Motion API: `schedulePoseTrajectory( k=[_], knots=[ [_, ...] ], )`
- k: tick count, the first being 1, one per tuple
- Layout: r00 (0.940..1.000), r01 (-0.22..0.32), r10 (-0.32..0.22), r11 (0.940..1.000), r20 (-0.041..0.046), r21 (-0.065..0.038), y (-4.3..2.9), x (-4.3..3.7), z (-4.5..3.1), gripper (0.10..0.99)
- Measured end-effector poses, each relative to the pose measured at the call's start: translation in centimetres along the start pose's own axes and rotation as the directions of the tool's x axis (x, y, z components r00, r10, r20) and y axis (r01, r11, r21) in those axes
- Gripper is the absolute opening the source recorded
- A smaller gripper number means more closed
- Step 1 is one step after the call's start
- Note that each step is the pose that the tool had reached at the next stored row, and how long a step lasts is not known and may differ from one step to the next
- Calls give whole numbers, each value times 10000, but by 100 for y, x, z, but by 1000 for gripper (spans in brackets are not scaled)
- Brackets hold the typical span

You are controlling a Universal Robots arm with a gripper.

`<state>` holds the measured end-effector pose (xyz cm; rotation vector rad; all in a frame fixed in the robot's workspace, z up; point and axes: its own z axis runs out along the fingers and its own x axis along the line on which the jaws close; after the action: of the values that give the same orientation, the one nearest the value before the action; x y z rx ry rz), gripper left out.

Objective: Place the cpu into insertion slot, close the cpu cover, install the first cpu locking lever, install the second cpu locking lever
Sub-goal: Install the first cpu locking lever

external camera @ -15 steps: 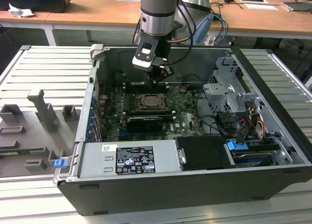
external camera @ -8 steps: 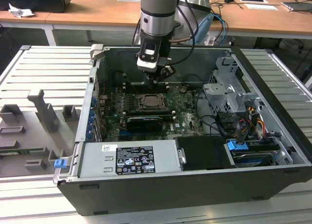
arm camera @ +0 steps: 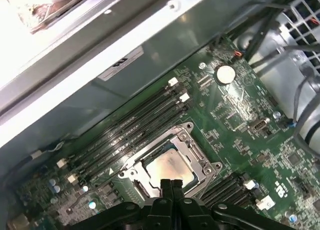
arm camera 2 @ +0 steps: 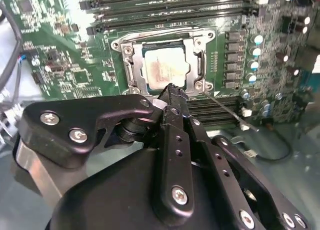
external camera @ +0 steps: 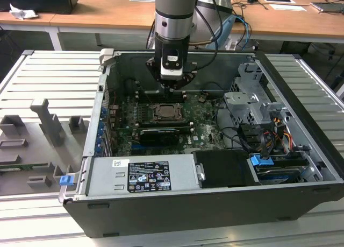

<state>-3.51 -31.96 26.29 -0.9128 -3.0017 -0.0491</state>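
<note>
The cpu [arm camera 2: 162, 69] lies flat in the insertion slot [external camera: 180, 118] on the green board, its dull silver face up. The cpu cover [arm camera 2: 136, 72] lies down around it as a silver frame, with the chip showing through its window. A thin metal lever rod [arm camera 2: 225, 108] angles away from one socket corner. My gripper [arm camera 2: 172, 89] hangs just above the socket's edge, fingers pressed together and holding nothing. In the first wrist view the gripper [arm camera: 172, 182] sits right over the rim of the cpu [arm camera: 167, 167]. In the exterior view the gripper [external camera: 173, 87] hovers above the socket.
The board sits deep in an open computer case [external camera: 97, 123] with tall metal walls. Long black memory slots [arm camera: 135, 125] run beside the socket. A power supply [external camera: 142, 174] is at the front, and a drive cage and cables [external camera: 258, 118] are on the exterior view's right.
</note>
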Motion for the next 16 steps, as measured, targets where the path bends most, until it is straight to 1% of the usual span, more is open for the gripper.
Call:
schedulePoseTrajectory(
  k=[1, 2, 3, 4, 6, 8, 9, 10, 11, 13, 14, 15, 16],
  knots=[
    [9998, 180, -180, 9998, -5, 2, 0, 0, 1, 106],
    [9987, 512, -512, 9987, -15, 6, 0, 0, 2, 106],
    [9958, 919, -919, 9958, -28, 10, 0, 0, 5, 106],
    [9928, 1200, -1200, 9928, -36, 13, 0, 0, 7, 106],
    [9872, 1594, -1594, 9872, -48, 16, 0, 0, 11, 106],
    [9801, 1986, -1986, 9801, -59, 19, -1, 0, 15, 106],
    [9709, 2395, -2395, 9709, -73, 22, -1, 0, 20, 106],
    [9594, 2821, -2820, 9594, -87, 24, -1, 0, 25, 106],
    [9496, 3133, -3132, 9497, -97, 26, -1, 0, 29, 106],
    [9362, 3513, -3513, 9362, -110, 26, -1, 0, 34, 106],
    [9163, 4002, -4002, 9164, -127, 28, -1, 0, 39, 106],
    [9039, 4276, -4275, 9040, -137, 29, -1, -1, 41, 106],
    [8961, 4438, -4437, 8961, -142, 27, -1, 0, 42, 106]
  ],
)
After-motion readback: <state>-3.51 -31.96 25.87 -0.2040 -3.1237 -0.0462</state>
